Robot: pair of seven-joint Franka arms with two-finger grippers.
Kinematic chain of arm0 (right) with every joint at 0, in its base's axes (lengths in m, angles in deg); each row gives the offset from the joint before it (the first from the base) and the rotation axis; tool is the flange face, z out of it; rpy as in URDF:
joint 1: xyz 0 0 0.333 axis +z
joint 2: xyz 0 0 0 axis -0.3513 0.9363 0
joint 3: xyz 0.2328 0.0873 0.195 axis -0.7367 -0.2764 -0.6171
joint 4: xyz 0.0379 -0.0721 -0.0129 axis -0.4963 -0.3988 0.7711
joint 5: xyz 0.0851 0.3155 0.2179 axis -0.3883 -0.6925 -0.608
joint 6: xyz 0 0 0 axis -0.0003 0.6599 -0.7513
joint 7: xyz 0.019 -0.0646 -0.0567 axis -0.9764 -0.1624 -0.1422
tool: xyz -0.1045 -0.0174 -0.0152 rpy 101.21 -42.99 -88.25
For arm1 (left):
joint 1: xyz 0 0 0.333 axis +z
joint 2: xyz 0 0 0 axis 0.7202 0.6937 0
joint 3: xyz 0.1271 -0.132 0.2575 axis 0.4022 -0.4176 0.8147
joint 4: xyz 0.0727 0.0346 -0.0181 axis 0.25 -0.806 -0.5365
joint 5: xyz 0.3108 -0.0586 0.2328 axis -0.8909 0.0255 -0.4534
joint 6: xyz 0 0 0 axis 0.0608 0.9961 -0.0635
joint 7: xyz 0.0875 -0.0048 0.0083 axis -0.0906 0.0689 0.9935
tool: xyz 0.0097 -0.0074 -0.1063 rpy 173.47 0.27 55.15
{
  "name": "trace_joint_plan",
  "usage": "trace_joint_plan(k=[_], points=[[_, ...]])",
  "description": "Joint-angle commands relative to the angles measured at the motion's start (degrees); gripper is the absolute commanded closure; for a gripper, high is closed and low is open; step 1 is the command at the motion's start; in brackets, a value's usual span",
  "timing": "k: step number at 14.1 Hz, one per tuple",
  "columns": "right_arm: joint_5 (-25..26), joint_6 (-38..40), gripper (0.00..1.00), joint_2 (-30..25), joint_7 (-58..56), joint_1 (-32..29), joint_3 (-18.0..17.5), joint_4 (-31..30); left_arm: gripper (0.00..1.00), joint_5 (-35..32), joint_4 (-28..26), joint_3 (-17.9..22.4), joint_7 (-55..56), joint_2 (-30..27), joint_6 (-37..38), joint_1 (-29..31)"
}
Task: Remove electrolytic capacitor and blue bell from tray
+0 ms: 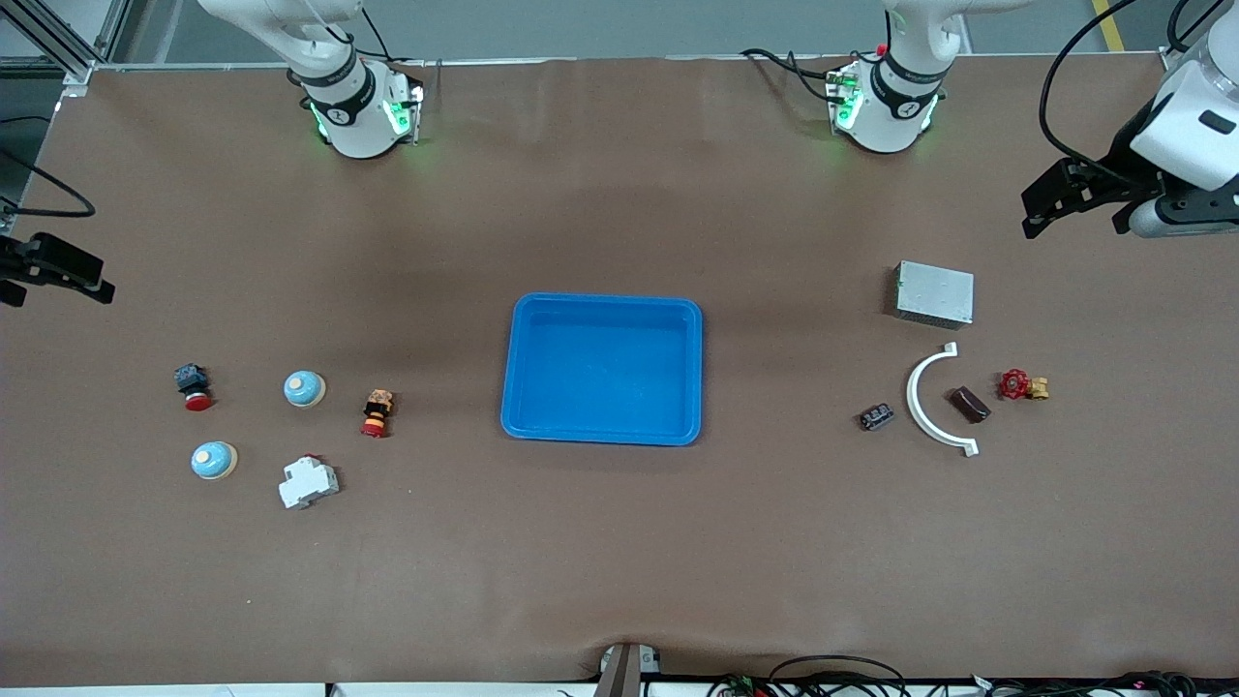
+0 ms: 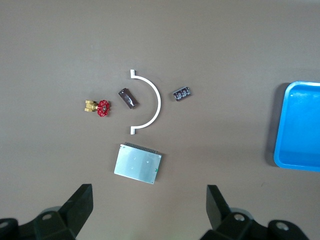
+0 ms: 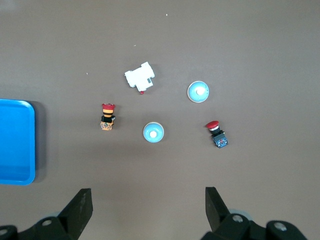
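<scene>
Desk (image 1: pixel 619 542) covered in brown holds a blue tray (image 1: pixel 602 431) at its middle, and everything else is placed here against that tray.

Toward the left arm's end of the desk from the tray lies the capacitor (image 1: pixel 877 417), a small dark cylinder on its side, well apart from the tray and just beside a white curved bracket (image 1: pixel 920 407). Within the bracket's curve lies a small brown block (image 1: pixel 969 405), and a red-handled brass valve (image 1: pixel 1022 386) sits farther still from the tray. A grey metal box (image 1: pixel 934 293) rests farther from the front camera than these.

Toward the right arm's end from the tray stand two blue bells: one bell (image 1: pixel 304 388) nearer the tray, the second bell (image 1: pixel 214 460) farther off and nearer the front camera. Between the first bell and the tray lies a red and yellow push button (image 1: pixel 377 412). A white breaker (image 1: pixel 308 481) and a red-capped switch (image 1: pixel 193 385) lie close to the bells.

Left gripper (image 1: pixel 1074 201) hangs in the air past the grey box from the tray, jaws spread and holding nothing. Right gripper (image 1: pixel 53 274) hangs at the desk's edge past the bells from the tray, jaws likewise spread wide and empty.
</scene>
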Motion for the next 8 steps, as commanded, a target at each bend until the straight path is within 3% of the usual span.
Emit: trace_joint_plan(k=[1,5,8], points=[[-0.3,-1.8,0.0,-4.1,-0.5,-0.7,-0.5,-4.6,0.0,0.0,1.4,0.0,-1.2,0.3,1.4,0.5],[-0.3,-1.8,0.0,-5.3,-0.3,-0.8,-0.5,-5.9,0.0,0.0,2.0,0.0,-2.1,0.3,2.1,0.5],[-4.1,-1.3,0.0,-6.0,0.4,-2.3,-0.4,-6.7,0.0,0.0,2.1,0.0,-3.0,0.3,2.6,0.6]])
